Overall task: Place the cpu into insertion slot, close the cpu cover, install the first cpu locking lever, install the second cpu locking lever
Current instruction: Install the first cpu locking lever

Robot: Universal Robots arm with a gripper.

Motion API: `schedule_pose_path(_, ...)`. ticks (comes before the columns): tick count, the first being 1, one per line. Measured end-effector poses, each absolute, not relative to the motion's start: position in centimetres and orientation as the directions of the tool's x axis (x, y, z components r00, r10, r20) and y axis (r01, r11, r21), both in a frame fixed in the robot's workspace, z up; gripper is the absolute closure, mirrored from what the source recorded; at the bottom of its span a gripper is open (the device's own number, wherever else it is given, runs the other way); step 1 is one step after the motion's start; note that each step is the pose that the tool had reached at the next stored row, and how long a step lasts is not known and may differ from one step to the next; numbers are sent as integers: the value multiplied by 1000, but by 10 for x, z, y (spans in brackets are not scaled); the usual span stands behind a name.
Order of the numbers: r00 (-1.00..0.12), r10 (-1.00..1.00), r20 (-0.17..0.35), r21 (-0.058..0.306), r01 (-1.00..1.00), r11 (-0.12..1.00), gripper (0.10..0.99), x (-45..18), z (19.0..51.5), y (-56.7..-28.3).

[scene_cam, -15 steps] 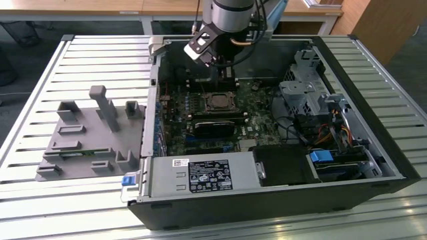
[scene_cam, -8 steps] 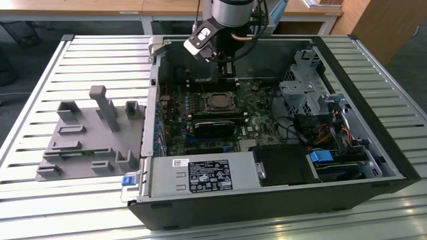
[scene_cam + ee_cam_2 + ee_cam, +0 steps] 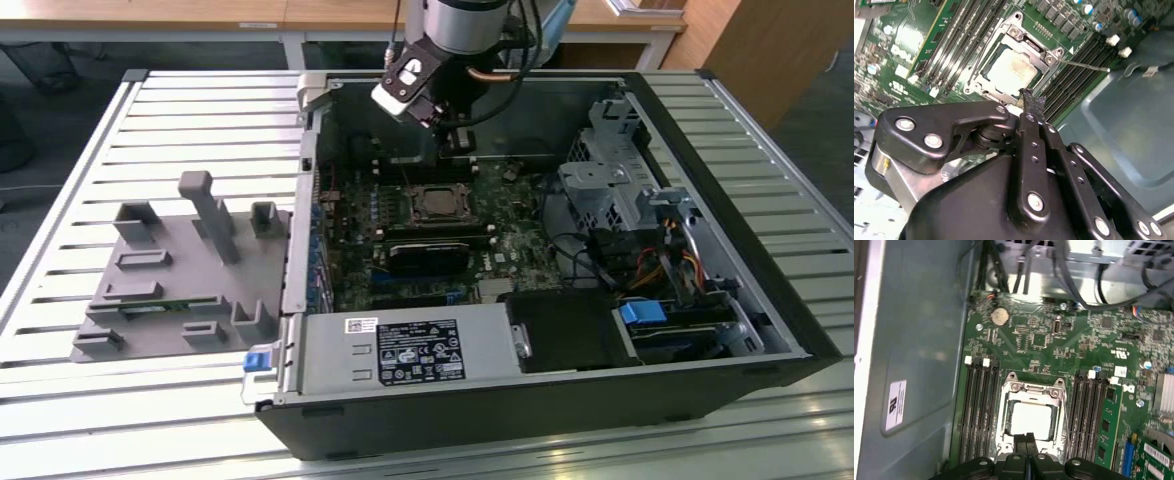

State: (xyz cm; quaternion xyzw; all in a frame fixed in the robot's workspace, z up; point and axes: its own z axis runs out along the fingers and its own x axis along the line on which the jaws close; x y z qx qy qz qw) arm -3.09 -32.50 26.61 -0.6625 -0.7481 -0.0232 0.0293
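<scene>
The gripper [image 3: 1027,439], clenched on nothing, hangs over the cpu cover [image 3: 1034,389], memory slots [image 3: 979,410] flanking it.

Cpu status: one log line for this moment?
cpu seated | cpu cover down over it | gripper shut, empty, by cover edge

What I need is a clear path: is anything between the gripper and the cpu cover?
Nothing visible does. In the first wrist view the shut gripper sits right at the edge of the cpu cover, which lies flat around the cpu; nothing crosses between them.
</scene>
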Motion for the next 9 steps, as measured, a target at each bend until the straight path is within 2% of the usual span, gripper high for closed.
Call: schedule_pose_path(9,-227,971,75,-4,974,228,969,-31,266,-325)
